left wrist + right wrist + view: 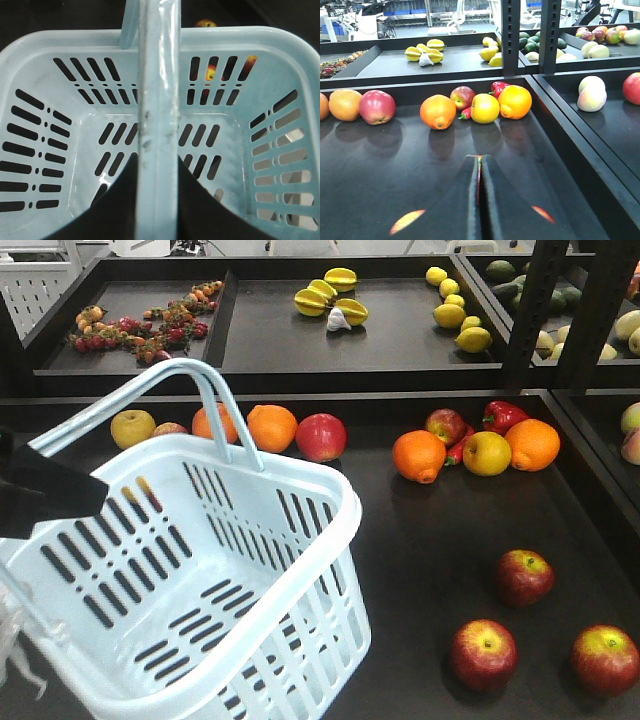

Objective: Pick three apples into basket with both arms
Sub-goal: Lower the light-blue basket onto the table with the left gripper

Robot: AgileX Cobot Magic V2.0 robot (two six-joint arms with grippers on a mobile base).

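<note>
Down at the front right of the dark table [420, 540], three apples [484, 654] sit loose, a little apart from each other, all to the right of the basket [320, 630]. One basket, nothing in it. Left gripper [157, 210] is clamped on the basket handle [159, 100], so it's busy. Right gripper [480, 162] has its jaws pressed together, holding nothing, and it's the free arm on the apples' side. Round fruit, no axis to favour; those jaws must open first, I'd say.
</note>
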